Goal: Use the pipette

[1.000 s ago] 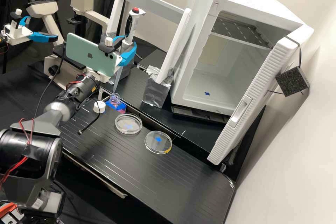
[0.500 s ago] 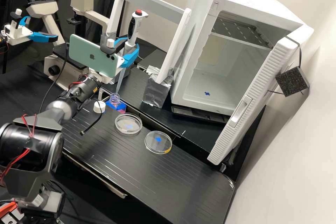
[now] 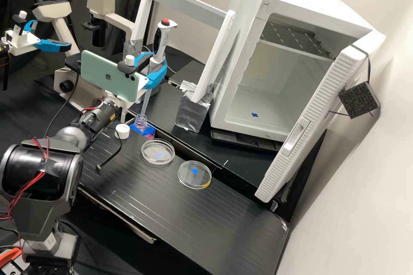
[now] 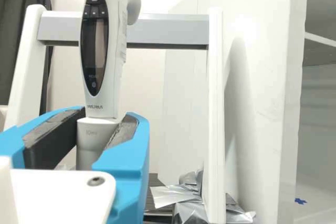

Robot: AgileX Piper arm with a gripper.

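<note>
The red-wired grey arm [image 3: 41, 216] has a blue gripper [image 3: 158, 57].

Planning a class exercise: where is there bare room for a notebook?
Bench between the two petri dishes and its near edge; also the open cabinet's floor around its blue mark. Crowded: around the bottle, cap beside, pipette and gripper above.

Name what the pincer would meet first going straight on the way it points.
Likely the grey crossbar of the white frame, ahead beyond the electronic pipette in the pincer; depth is unclear. The tip, at the mouth of the bottle, may snag there sooner.
</note>
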